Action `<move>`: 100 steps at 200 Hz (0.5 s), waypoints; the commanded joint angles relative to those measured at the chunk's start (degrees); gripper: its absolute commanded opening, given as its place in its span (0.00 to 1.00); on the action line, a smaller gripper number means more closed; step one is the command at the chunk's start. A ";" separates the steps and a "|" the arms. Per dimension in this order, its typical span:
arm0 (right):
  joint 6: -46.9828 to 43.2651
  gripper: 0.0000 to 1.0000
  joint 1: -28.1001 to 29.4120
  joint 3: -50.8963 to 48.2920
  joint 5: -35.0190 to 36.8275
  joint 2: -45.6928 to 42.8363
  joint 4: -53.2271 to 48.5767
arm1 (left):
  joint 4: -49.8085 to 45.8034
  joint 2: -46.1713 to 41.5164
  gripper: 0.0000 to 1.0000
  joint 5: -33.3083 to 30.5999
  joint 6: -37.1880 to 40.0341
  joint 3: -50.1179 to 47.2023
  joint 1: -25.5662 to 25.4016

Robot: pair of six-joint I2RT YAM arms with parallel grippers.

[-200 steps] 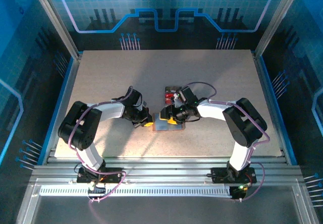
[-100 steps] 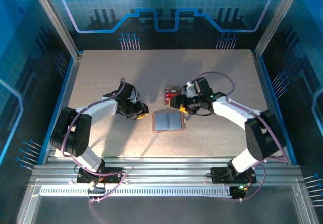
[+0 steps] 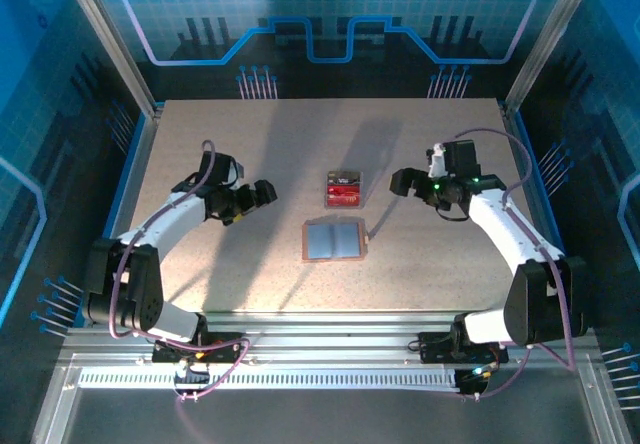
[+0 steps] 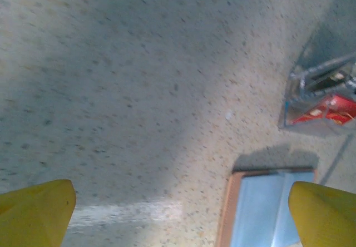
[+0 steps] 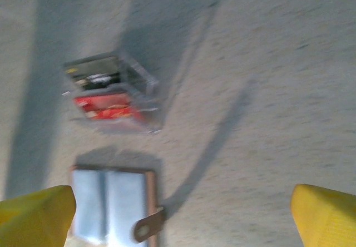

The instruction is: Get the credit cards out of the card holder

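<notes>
In the top view the card holder (image 3: 335,240) lies spread open on the table (image 3: 200,134), near the centre. It sits at about 4 o'clock from the left gripper (image 3: 262,192) and between 7 and 8 o'clock from the right gripper (image 3: 400,181), apart from both. The credit cards (image 3: 342,194) are at 12 o'clock from the holder, just beyond its far edge. They rest in a clear plastic tray (image 3: 342,173), roughly at 3 o'clock from the left gripper and 9 o'clock from the right one.

Both grippers hang above bare tabletop with their jaws spread wide and nothing between them. In each wrist view the yellow fingertips (image 4: 34,212) sit at the two bottom corners, with table and part of the holder showing between them.

The holder shows two pale grey-blue inner panels divided by a centre fold, framed by a tan-brown rim. A small brown closing tab (image 5: 149,227) with a round snap sticks out from one side edge. In the right wrist view no card shows on its grey panels.

The visible card face is red with small light markings. A dark strip with white marks lies next to it inside the tray. How many cards are stacked there cannot be told.
</notes>
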 commanded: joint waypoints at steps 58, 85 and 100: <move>-14.66 1.00 -4.82 -24.74 23.08 -9.49 35.31 | 8.79 -8.61 0.99 -24.00 4.16 -7.60 3.60; -17.78 1.00 -4.79 -29.05 24.09 -7.07 46.58 | 14.97 -10.11 0.99 -29.40 7.37 -11.67 4.13; -18.69 1.00 -4.82 -29.71 23.63 -4.56 50.40 | 16.84 -10.04 0.99 -29.22 9.20 -12.31 4.92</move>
